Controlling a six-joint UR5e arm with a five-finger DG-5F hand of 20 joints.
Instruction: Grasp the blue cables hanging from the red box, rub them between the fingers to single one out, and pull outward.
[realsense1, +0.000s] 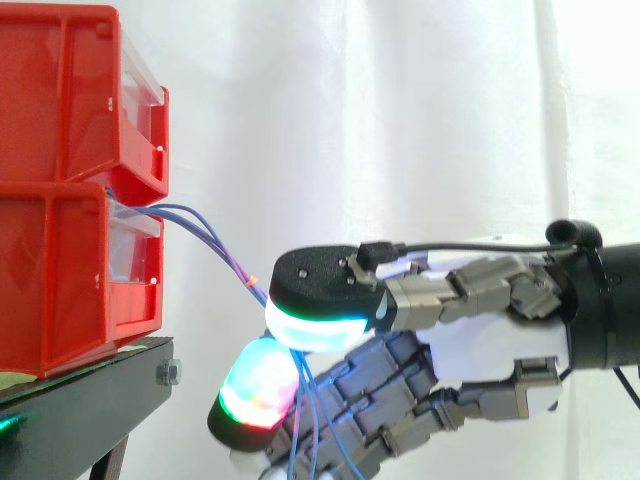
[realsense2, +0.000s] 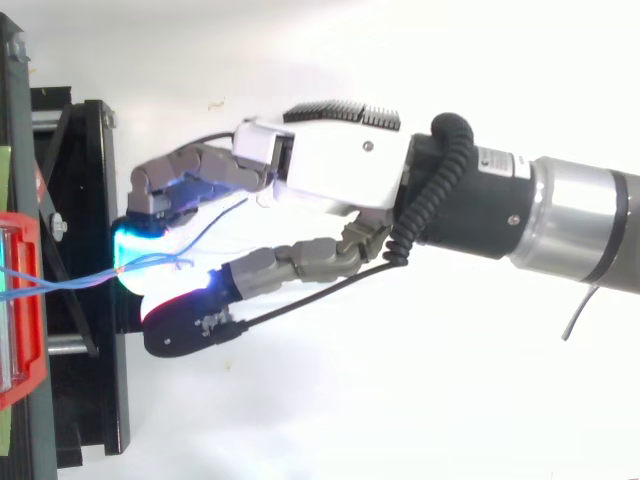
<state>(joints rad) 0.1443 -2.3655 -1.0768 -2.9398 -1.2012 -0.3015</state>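
1. The hand reaches in from the right and pinches the blue cables between a cyan-glowing pad above and a red-green pad below, with its other fingers curled underneath.
2. To do this step well, I'd say the pads should roll lightly across each other so the strands slide apart instead of bunching. Then they should firm up on one strand only before drawing away.
3. The cables are thin, smooth and limp. Several strands leave the lower red bin, slope down to the pinch and dangle loose below it.
4. The pads look thick and rounded.
5. The bins are glossy hard plastic with clear fronts, stacked on a black stand before a white curtain.
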